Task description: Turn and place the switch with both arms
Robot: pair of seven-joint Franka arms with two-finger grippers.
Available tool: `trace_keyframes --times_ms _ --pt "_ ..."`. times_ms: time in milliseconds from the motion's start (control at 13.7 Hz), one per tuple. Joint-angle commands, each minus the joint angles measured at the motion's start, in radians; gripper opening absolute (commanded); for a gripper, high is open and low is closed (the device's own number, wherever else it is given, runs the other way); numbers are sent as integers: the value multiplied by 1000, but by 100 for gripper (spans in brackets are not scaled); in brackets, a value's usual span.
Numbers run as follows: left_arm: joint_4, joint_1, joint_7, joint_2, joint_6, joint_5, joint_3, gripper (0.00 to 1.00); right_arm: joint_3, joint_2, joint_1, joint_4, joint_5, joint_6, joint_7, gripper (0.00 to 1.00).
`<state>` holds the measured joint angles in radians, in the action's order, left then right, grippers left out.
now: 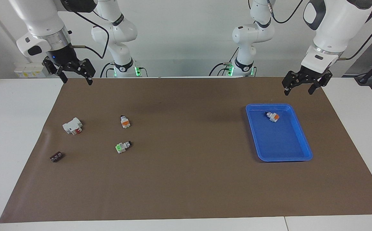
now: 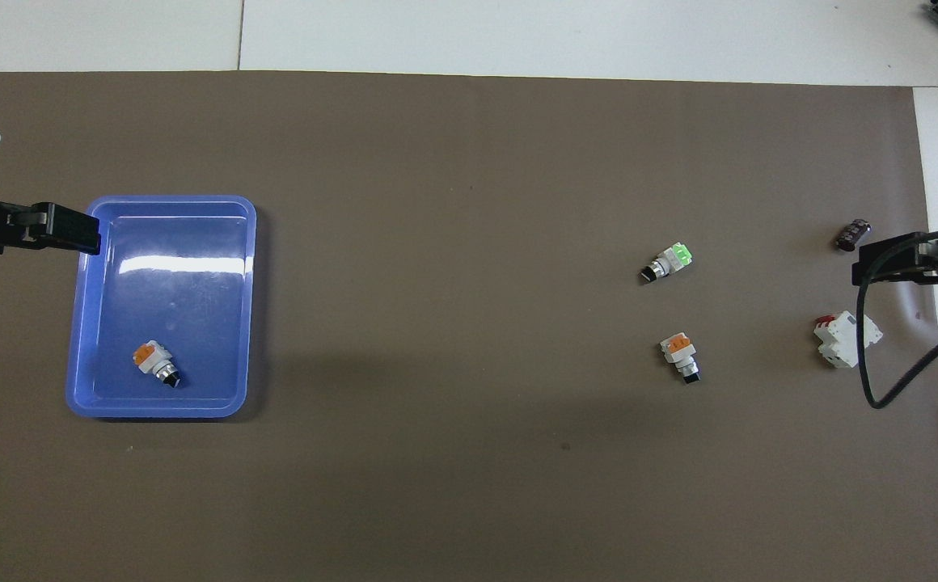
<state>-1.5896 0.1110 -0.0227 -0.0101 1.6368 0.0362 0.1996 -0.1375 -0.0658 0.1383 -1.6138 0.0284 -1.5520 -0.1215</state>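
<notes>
Right claw [image 1: 74,78] black, fingers apart, empty, raised over matte brown mat [image 1: 186,179] edge. Blocky white-grey switch [image 1: 122,147], green face, black knob, lying on mat, farther from robots than orange-faced switch [image 1: 125,122]. Glossy blue rectangular tray [image 1: 301,134]. Left claw [image 1: 301,87] apart, empty, over mat beside tray.

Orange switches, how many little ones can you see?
2. One orange switch lies in the blue tray at the left arm's end. The other is on the brown mat, nearer the robots than the green switch. None looks hidden.
</notes>
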Motion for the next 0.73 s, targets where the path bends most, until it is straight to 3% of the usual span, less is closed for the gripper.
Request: trace_keyframes --times_ms 0,659 --pt "7 16 -11 4 -8 24 18 100 -2 -8 4 -1 -1 10 16 100" --pt "7 16 -17 12 -57 24 18 100 1 -26 17 -38 -4 -16 26 100"
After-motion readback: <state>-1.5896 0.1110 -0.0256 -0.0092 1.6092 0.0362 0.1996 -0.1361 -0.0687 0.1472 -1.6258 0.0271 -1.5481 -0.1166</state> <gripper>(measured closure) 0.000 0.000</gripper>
